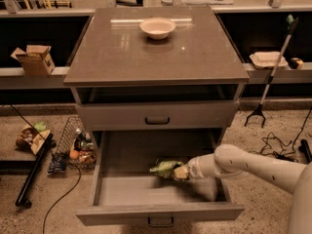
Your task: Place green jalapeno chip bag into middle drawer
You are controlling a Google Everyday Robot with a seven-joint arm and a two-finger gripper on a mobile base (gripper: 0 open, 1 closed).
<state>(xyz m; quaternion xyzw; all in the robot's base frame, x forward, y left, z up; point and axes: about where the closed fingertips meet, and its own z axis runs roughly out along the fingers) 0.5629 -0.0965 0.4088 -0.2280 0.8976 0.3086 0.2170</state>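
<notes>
The green jalapeno chip bag (165, 168) is a crumpled green and white bag inside the open middle drawer (122, 191), low over its grey floor near the middle. My gripper (181, 172) reaches in from the right on a white arm and is opening at the bag's right end. Whether the bag rests on the drawer floor I cannot tell. The drawer is pulled fully out, and its small dark loop handle (160, 223) shows at the front.
The uppermost drawer front (157, 116) with a black handle is shut above. A cream bowl (157, 27) stands on the cabinet top. A wire basket (73, 147) and cables lie on the floor at the left. A reacher tool (270, 72) leans at the right.
</notes>
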